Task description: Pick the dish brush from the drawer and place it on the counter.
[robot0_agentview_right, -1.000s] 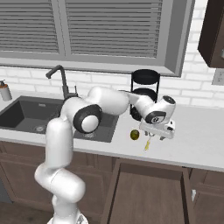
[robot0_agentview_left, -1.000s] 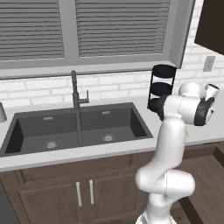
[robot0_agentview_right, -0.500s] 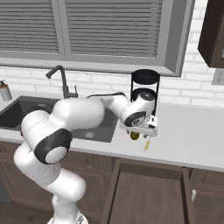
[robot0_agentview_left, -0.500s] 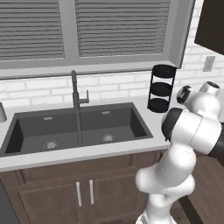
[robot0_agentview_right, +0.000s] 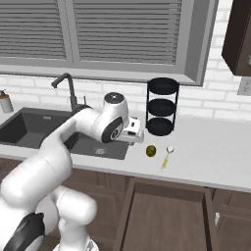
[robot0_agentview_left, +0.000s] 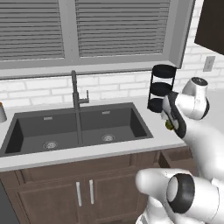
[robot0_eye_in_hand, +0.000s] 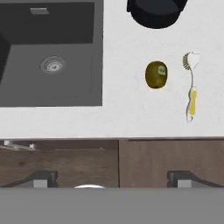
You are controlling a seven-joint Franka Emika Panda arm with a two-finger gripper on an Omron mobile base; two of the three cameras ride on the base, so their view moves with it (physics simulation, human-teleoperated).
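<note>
The dish brush lies flat on the counter ahead and right of the gripper — fingers spread, holding nothing — a light, stiff thing best taken by its yellow handle, likely a little slippery.

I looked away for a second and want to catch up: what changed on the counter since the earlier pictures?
The pincer let go of the dish brush and drew away left toward the sink; the brush now lies free on the counter. The kiwi, black rack and open drawer stayed put.
</note>
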